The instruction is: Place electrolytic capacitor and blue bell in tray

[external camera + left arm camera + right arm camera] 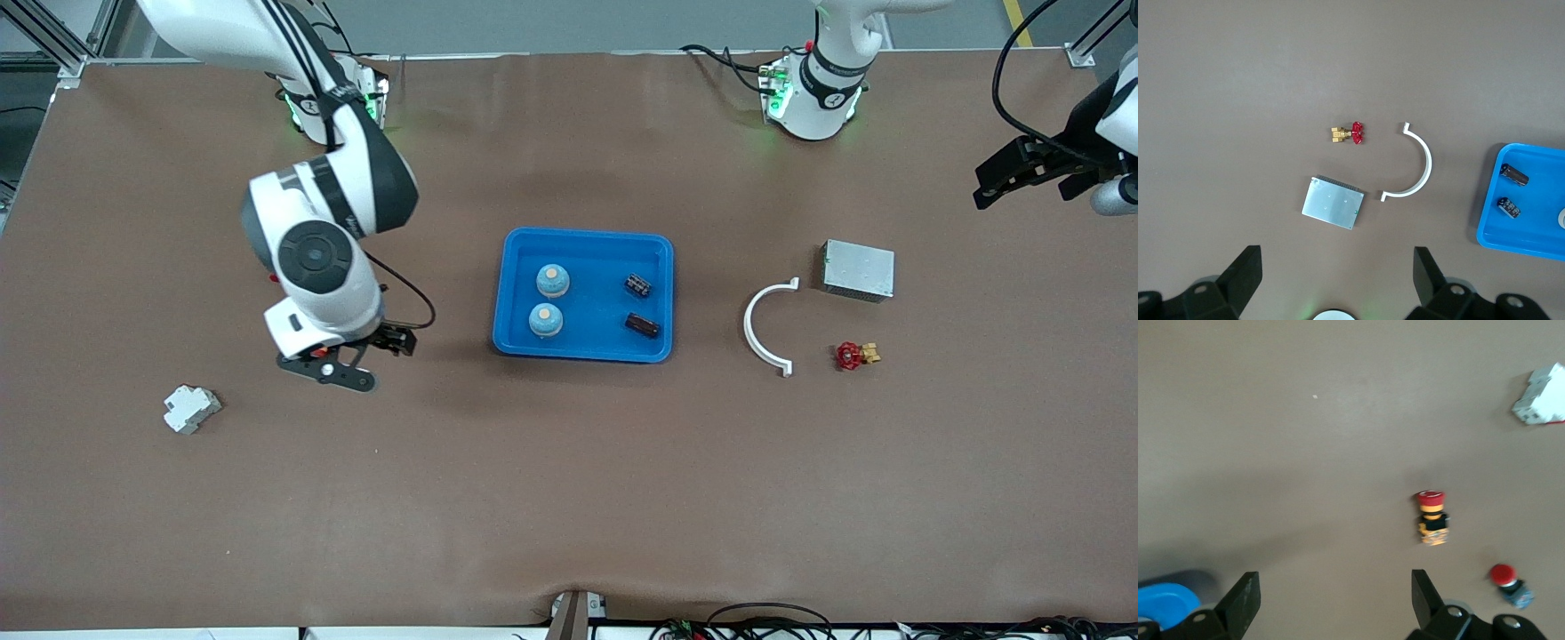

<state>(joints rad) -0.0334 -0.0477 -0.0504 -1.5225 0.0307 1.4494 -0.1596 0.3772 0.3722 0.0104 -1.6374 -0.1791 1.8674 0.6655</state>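
Apparently done | tray [511, 293] holds two blue bells [552, 281], two capacitors [637, 284] | left gripper [1022, 173], right gripper [351, 360] spread, empty | next: retreat

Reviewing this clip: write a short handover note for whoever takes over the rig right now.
Left gripper: open, empty, up over the left arm's end of the table.
Right gripper: open, empty, over bare table between the tray and the white block.
In the tray: two bells and two capacitors.
Done: all four are in the tray.
Left: apparently nothing; no bell or capacitor shows outside the tray.
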